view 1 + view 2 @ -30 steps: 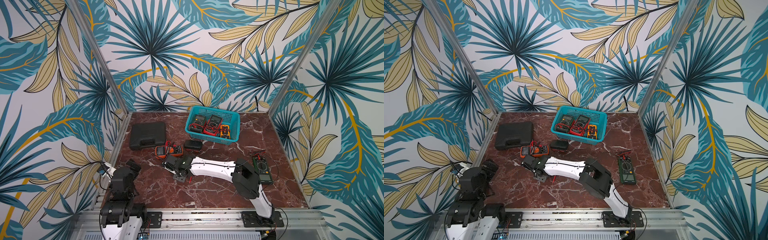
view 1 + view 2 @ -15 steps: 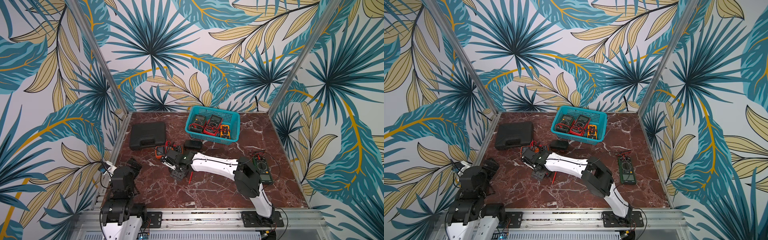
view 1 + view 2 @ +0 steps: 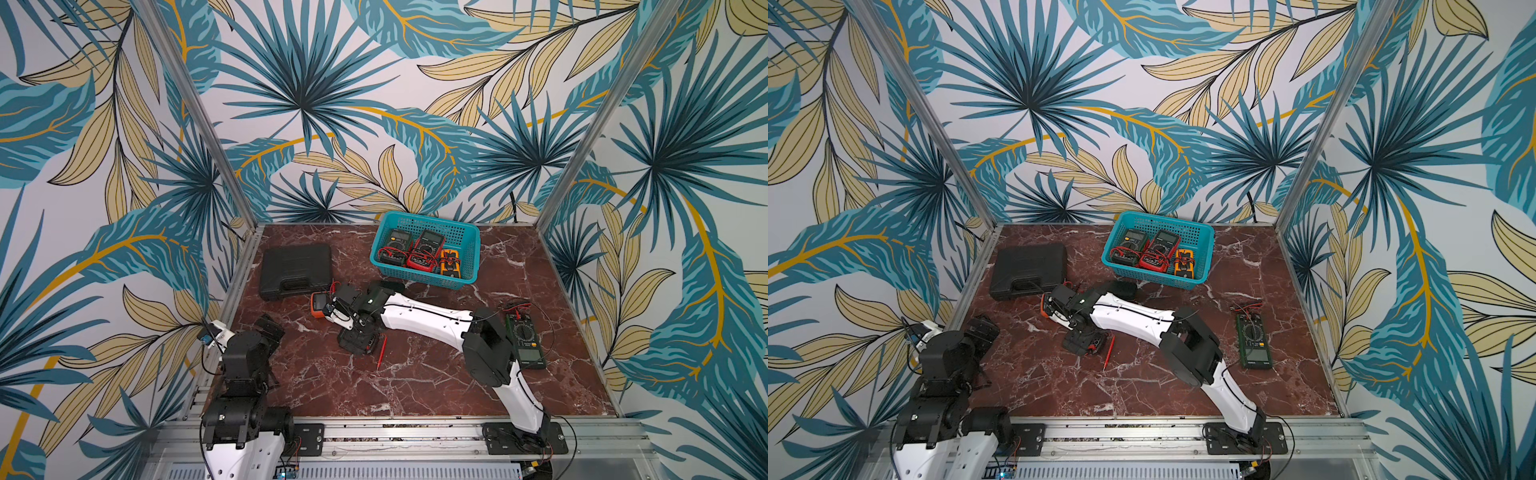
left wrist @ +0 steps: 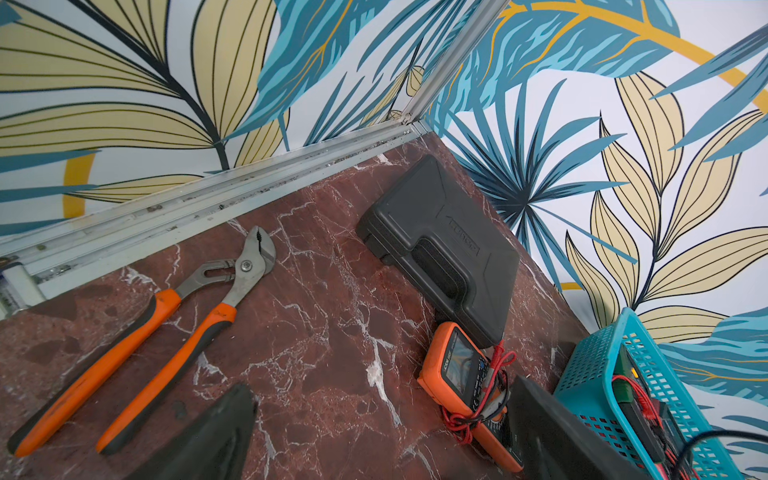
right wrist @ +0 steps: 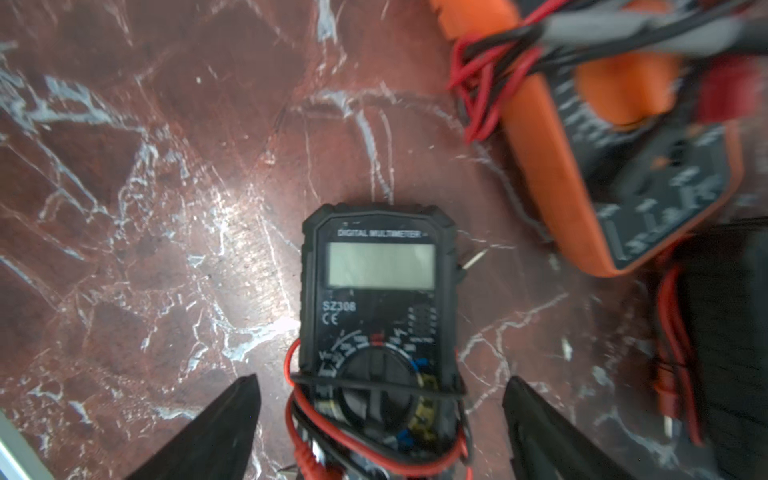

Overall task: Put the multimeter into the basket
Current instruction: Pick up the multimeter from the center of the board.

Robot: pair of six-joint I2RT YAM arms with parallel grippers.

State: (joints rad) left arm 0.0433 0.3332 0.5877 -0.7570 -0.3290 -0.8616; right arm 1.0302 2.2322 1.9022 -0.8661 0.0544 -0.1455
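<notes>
right gripper [image 5: 380,379]: we see its fingers spread wide now; a second ago they were nearly closed
black multimeter [image 5: 378,291]: lies flat on the marble table [image 3: 415,382] between those fingers, not touched by them; well short of the basket [image 3: 422,281]
left gripper [image 4: 382,384]: fingers spread, empty, off at the table's near corner
meaning: we judge nothing is held; a fresh grasp is needed before any carry
watch: probe leads [image 5: 287,360] loop around the dial end and could snag
</notes>
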